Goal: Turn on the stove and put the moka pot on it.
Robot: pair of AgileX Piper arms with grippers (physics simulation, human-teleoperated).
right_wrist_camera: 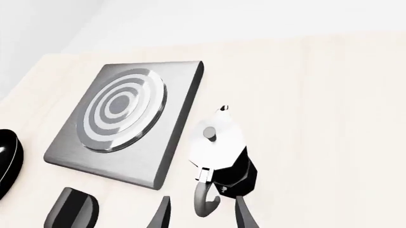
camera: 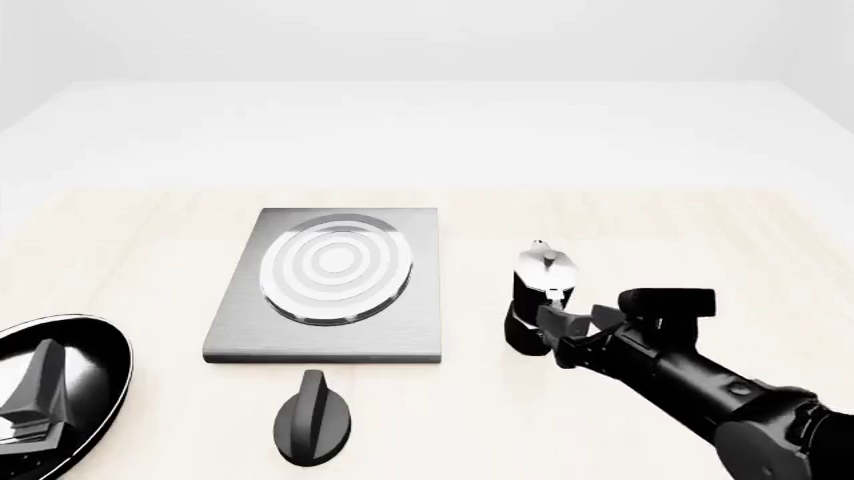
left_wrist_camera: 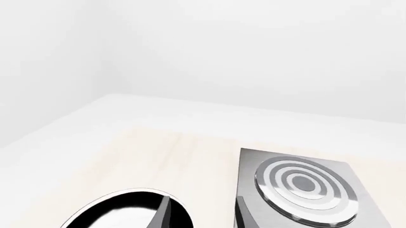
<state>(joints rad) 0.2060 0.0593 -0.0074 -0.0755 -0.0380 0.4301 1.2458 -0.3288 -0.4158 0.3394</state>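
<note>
The stove (camera: 334, 280) is a flat grey square plate with silver burner rings, left of centre on the table. Its black oval knob (camera: 311, 418) lies apart, in front of the plate. The moka pot (camera: 541, 290) stands upright on the table to the right of the plate, black below and silver on top. My right gripper (camera: 555, 336) is open at the pot's near side. In the right wrist view its fingers (right_wrist_camera: 244, 213) flank the curved handle (right_wrist_camera: 206, 202) without closing on it. My left gripper (left_wrist_camera: 203, 216) is open and holds nothing, hovering over the frying pan.
A black frying pan (camera: 74, 385) sits at the near left corner, under my left gripper (camera: 38, 392). The right arm (camera: 694, 385) stretches in from the lower right. The pale wooden table runs back to a white rear edge.
</note>
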